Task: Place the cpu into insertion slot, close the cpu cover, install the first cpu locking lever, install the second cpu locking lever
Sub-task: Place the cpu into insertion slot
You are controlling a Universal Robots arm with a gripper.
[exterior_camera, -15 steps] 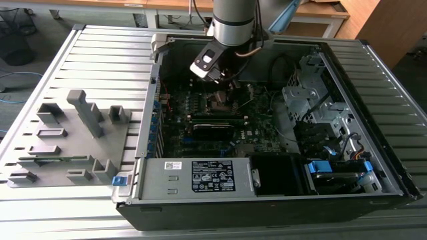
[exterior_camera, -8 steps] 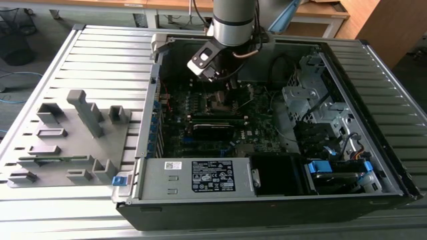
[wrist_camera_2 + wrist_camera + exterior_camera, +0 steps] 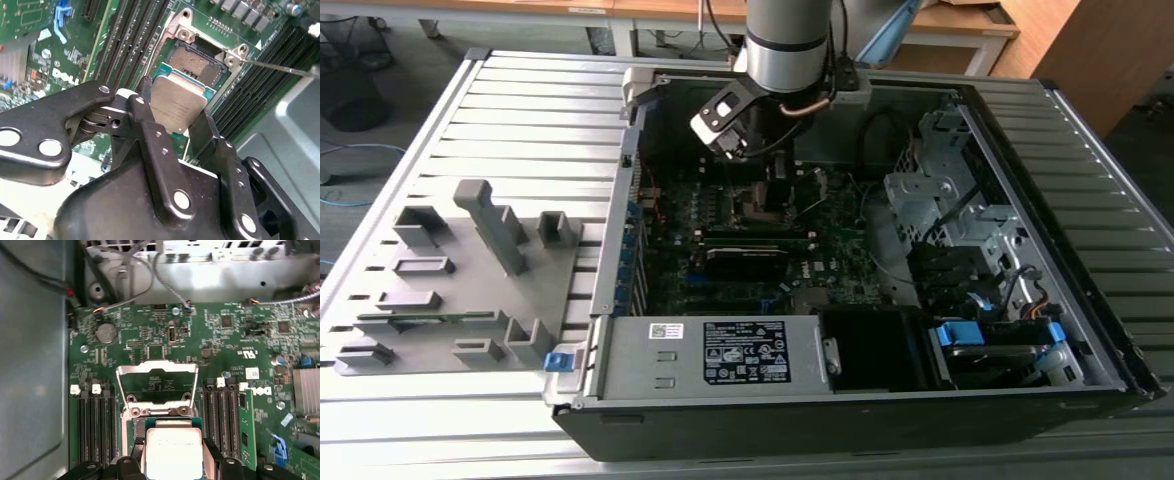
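My gripper (image 3: 175,119) is shut on the cpu (image 3: 176,106), a flat square chip with a dull silver top pinched by two opposite edges. In both wrist views the chip hangs just above and partly over the insertion slot (image 3: 197,62), a black square socket with a silver rim, and does not sit in it. The cpu cover (image 3: 156,385), a silver frame with a window, is swung open away from the socket. A thin silver locking lever (image 3: 280,67) sticks out beside the socket. In the exterior view the gripper (image 3: 744,150) hovers over the motherboard near the socket (image 3: 767,200).
Long black memory slots (image 3: 95,425) flank the socket on both sides. The open computer case wall (image 3: 620,200) surrounds the board, with a power supply (image 3: 707,350) at the front and drive cages (image 3: 947,200) on the exterior view's right. A grey fixture (image 3: 454,270) lies outside the case.
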